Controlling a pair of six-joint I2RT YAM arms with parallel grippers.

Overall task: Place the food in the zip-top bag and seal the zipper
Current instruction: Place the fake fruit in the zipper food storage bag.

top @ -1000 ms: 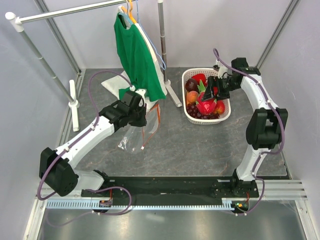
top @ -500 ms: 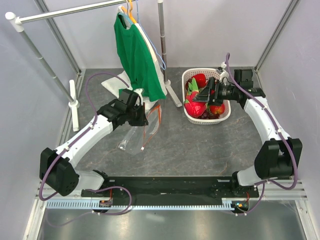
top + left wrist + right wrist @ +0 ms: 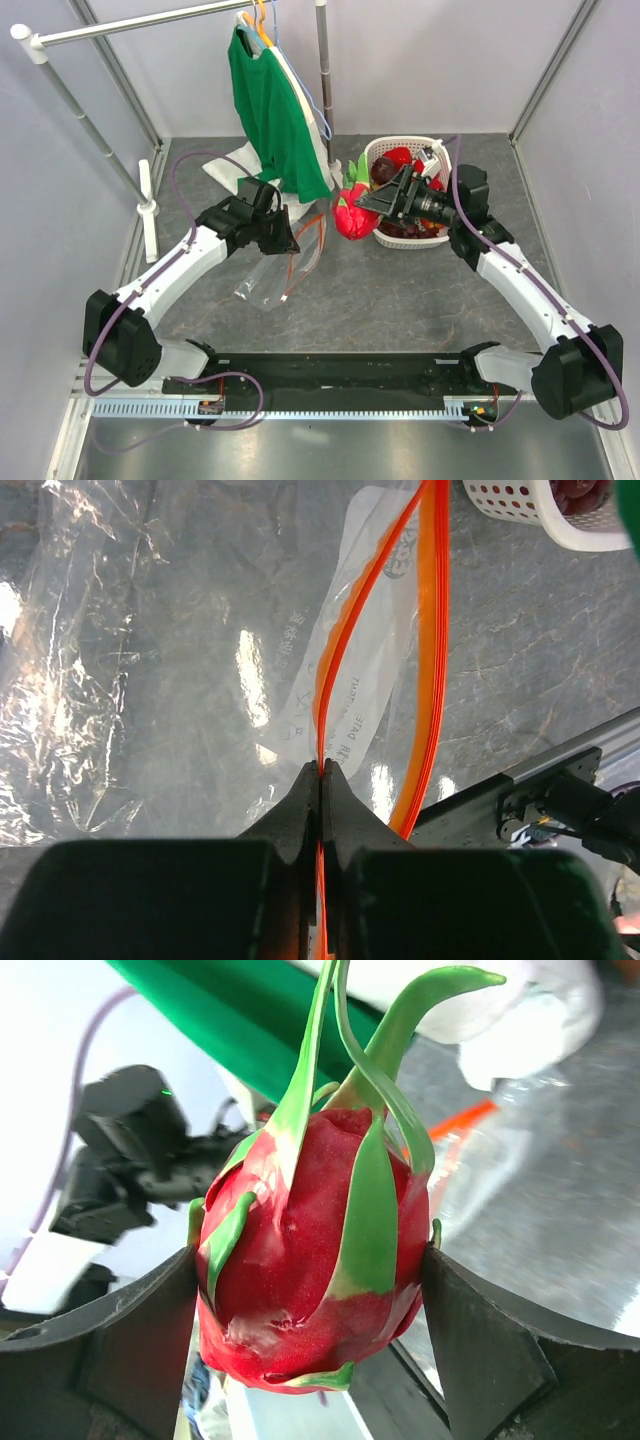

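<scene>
Not much of the job is done yet, from where I'm standing. The right fingers (image 3: 110, 1350) are spread wide and pressing on either side of the dragon fruit (image 3: 315, 1260), carrying it in the air just at 9 o'clock of the white basket (image 3: 445, 232), roughly between the basket and the zip-top bag (image 3: 270, 280). The bag is sitting at about 9 o'clock of the tabletop (image 3: 400, 300), its clear body sagging down onto the surface. The left fingers (image 3: 295, 810) are pinched fully shut on one lip of the orange-red zipper (image 3: 340, 660) and are holding it up, while the other lip is bowing away, so the mouth is gaping and unsealed. As far as I can see, nothing is lying inside the bag. The rest of the fruit (image 3: 398, 157) is waiting in the basket. I'd judge that every piece has yet to go in and that the sealing comes last. Some things I'm struggling with: the right arm is covering much of the basket, so I'm not able to count the pieces. The hem of the green shirt (image 3: 275, 110) and the left arm are hiding the upper end of the bag's mouth. The zipper's white end piece is too small to be sure of. Behind the fruit the wrist camera is giving a soft view of the green shirt, the left arm and part of the bag.
</scene>
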